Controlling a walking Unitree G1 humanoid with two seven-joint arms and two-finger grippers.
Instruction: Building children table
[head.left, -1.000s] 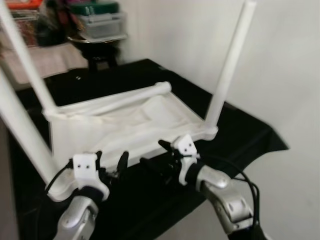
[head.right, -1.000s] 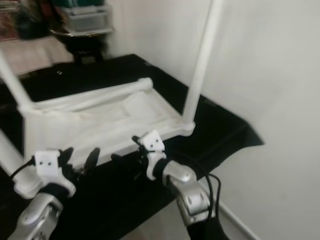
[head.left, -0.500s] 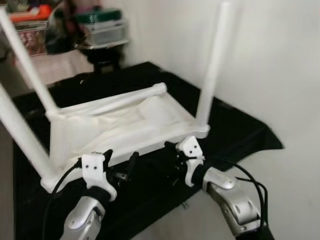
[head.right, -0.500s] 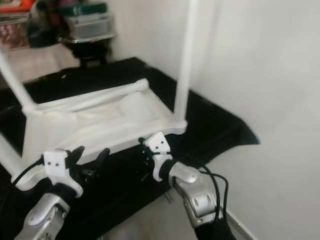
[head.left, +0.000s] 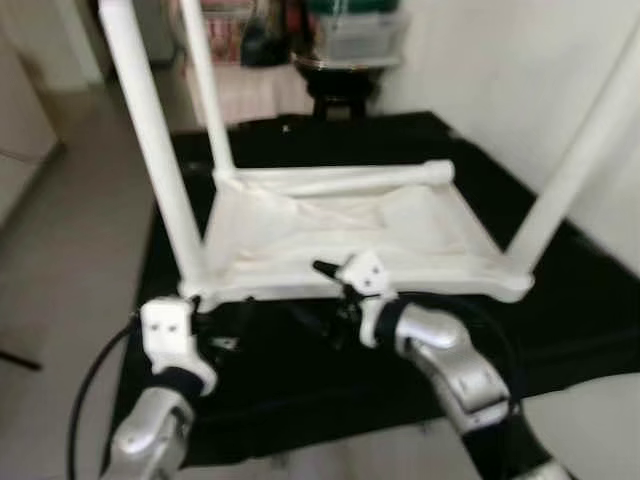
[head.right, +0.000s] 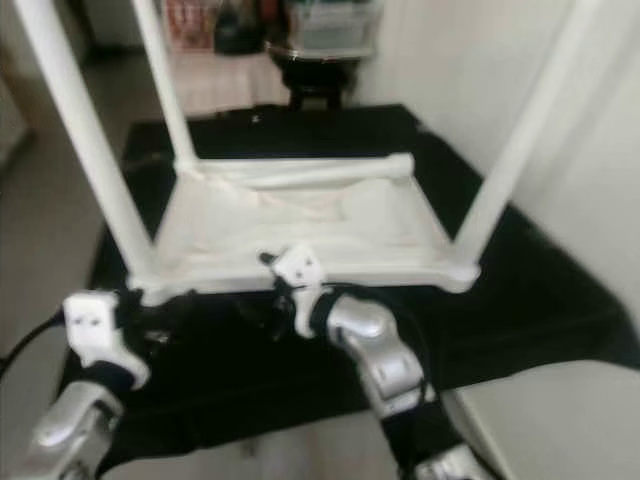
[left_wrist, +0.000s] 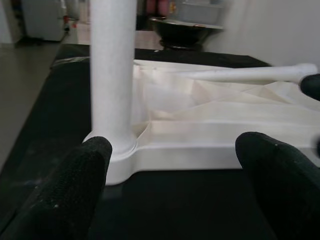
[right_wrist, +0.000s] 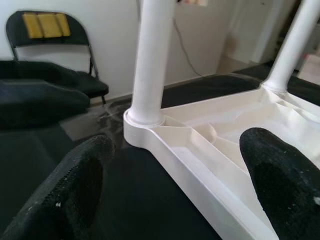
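A white plastic children's table (head.left: 300, 225) lies upside down on a black cloth (head.left: 300, 400). Three of its legs stand upright, one at the near left corner (head.left: 150, 130) and one on the right (head.left: 580, 170). A fourth leg (head.left: 340, 180) lies flat along the far edge. My left gripper (head.left: 220, 325) is open just in front of the near left corner, whose leg base (left_wrist: 112, 135) sits ahead of its fingers (left_wrist: 70, 195). My right gripper (head.left: 330, 300) is open at the near rim, facing another corner leg (right_wrist: 150, 65).
The cloth-covered surface ends at bare floor (head.left: 60, 250) on the left and a white wall (head.left: 520, 70) on the right. A black bowl on a stand (head.left: 345, 75) and storage boxes (head.left: 355, 25) sit beyond the table. A black folding chair (right_wrist: 47, 30) stands by the wall.
The whole picture has shifted, so the camera has moved and the table now sits more centred. Both grippers stay open and low at the table's near rim.
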